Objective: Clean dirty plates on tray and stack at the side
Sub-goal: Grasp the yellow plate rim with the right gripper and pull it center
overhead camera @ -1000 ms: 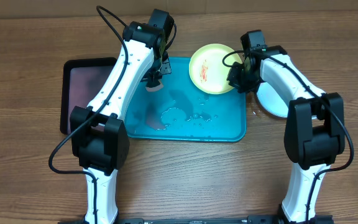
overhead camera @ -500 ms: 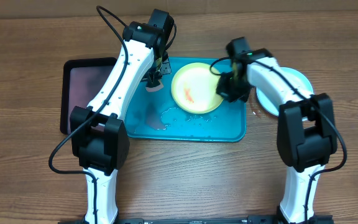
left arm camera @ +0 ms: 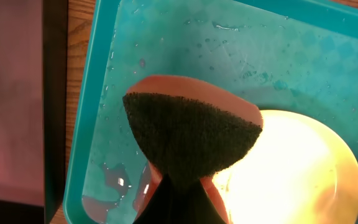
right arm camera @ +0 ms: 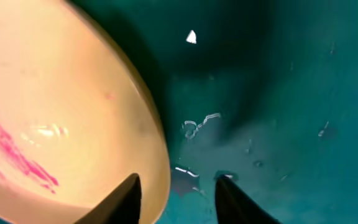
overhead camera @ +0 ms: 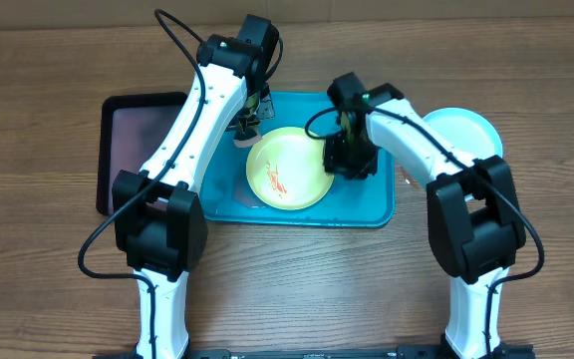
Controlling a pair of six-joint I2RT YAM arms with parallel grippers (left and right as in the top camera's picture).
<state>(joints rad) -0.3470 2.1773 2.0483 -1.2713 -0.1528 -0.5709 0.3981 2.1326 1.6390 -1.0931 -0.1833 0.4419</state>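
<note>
The yellow-green plate (overhead camera: pixel 289 170) lies flat in the middle of the turquoise tray (overhead camera: pixel 372 204), with a red smear (overhead camera: pixel 277 180) on it. My right gripper (overhead camera: pixel 345 158) is at the plate's right rim. In the right wrist view the gripper (right arm camera: pixel 176 182) is open, with one finger over the plate (right arm camera: pixel 55 112) and the other over the wet tray (right arm camera: pixel 278 93). My left gripper (overhead camera: pixel 250 128) hovers at the plate's back left edge, shut on an orange sponge (left arm camera: pixel 191 134) with a dark scouring face. A light blue plate (overhead camera: pixel 466 128) rests on the table to the right.
A black tray with a pinkish inside (overhead camera: pixel 136 145) sits just left of the turquoise tray. Water puddles (left arm camera: pixel 120 183) lie on the tray floor. My right arm crosses over the tray's right rim.
My right gripper carried the yellow-green plate from the tray's back right corner to its middle, then opened its jaws. The left arm and sponge stayed nearly still.
</note>
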